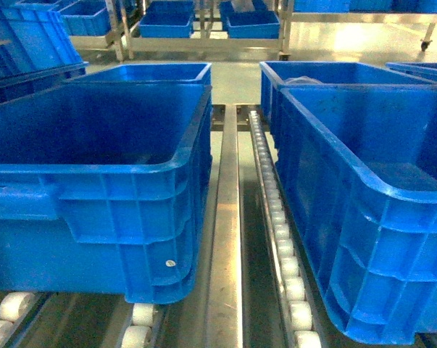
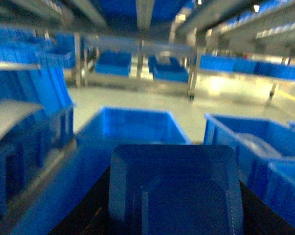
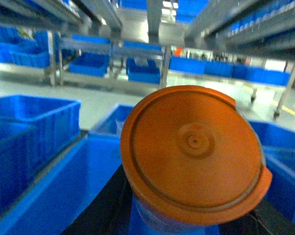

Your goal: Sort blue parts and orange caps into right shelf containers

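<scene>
A blue part [image 2: 174, 191] with angular faces fills the bottom of the left wrist view, and my left gripper [image 2: 174, 223] is partly open around it, its dark fingers [image 2: 88, 215] showing on both sides. In the right wrist view my right gripper [image 3: 186, 229] is partly open around an orange cap [image 3: 191, 152], whose round top faces the camera above a blue bin [image 3: 64, 196]. Neither gripper shows in the head view. There, two large open blue containers [image 1: 363, 145] stand on the right of the shelf [image 1: 225, 217], the near one in front of the far one [image 1: 327, 72].
On the shelf's left stand a large blue bin [image 1: 95, 138] and a second one [image 1: 153, 72] behind it. White rollers [image 1: 276, 217] run between the rows. Across the aisle, more racks hold blue bins [image 1: 251, 25]. Stacked bins [image 2: 25, 73] stand at the left.
</scene>
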